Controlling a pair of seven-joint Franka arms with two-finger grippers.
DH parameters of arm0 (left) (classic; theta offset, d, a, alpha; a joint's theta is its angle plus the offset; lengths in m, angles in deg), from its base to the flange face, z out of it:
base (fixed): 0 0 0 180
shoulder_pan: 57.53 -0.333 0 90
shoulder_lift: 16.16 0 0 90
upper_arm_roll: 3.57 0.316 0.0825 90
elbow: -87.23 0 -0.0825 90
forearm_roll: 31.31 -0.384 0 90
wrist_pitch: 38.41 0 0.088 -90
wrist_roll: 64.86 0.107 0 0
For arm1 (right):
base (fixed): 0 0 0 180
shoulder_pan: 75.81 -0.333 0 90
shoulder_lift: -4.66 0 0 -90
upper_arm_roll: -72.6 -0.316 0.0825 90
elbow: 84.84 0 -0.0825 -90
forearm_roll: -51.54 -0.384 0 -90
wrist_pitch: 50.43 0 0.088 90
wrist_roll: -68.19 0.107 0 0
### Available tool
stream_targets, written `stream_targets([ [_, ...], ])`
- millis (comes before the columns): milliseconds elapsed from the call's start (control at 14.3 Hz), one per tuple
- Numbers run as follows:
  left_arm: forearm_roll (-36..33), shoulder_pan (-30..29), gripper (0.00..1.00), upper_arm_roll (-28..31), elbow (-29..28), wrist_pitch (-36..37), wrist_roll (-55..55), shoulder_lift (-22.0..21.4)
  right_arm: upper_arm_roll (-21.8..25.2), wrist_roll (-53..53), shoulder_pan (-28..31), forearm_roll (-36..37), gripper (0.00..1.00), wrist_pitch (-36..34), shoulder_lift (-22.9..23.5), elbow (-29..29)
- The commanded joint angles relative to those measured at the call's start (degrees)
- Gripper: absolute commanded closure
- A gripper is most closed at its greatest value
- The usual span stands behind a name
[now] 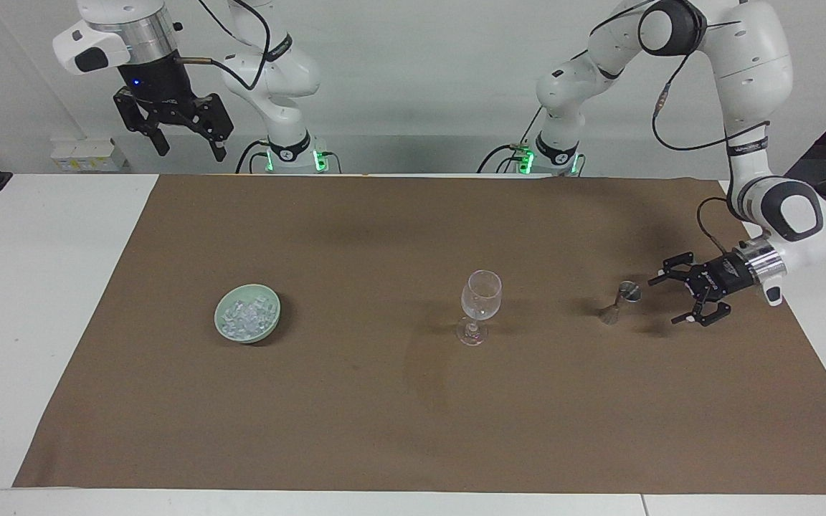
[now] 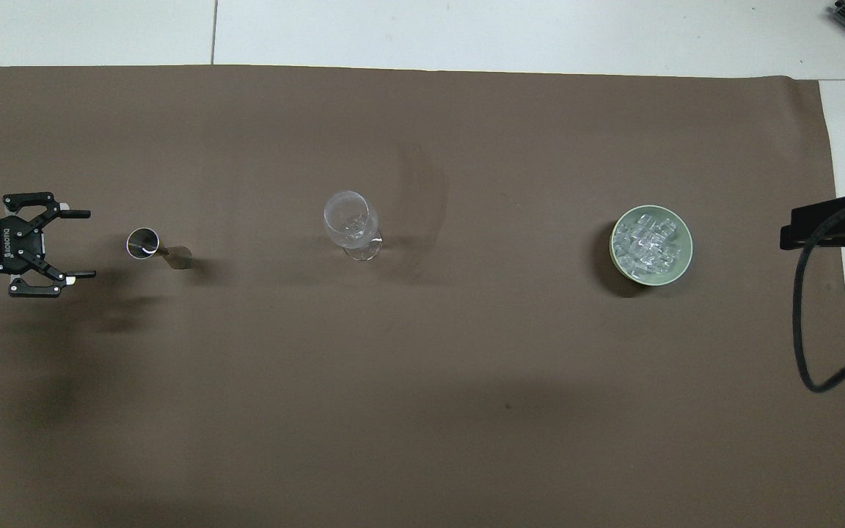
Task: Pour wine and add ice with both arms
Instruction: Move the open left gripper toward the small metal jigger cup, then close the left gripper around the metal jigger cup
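Two grippers, both spread wide, empty: left gripper (image 1: pixel 675 299) low beside metal jigger (image 1: pixel 621 300); right gripper (image 1: pixel 185 141) raised, waiting. Ice (image 1: pixel 246 316) in green bowl (image 1: pixel 224 331).

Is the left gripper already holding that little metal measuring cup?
No, the left gripper hangs with open jaws beside the metal measuring cup, which stands alone on the brown mat.

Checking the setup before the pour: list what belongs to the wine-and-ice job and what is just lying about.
Belongs:
- ice in green bowl
- wine glass
- metal jigger
- left pincer, open beside the jigger
- right pincer, open, waiting raised

Lying about:
- brown mat
- white boxes
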State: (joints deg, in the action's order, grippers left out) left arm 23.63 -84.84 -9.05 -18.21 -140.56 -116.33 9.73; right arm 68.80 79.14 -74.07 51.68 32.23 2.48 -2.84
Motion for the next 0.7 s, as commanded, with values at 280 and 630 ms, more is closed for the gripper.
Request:
stream_targets([
  [280, 1.04, 1.65, 0.00, -0.41, -0.46, 0.46, 0.04, 0.56, -0.34, -1.02, 0.98, -1.28, 0.00, -0.31, -1.07, 1.06],
  [630, 1.31, 3.22, 0.00, -0.85, -0.82, 0.46, 4.88, 1.00, -0.34, -1.02, 0.98, -1.28, 0.00, -0.31, -1.07, 1.06],
])
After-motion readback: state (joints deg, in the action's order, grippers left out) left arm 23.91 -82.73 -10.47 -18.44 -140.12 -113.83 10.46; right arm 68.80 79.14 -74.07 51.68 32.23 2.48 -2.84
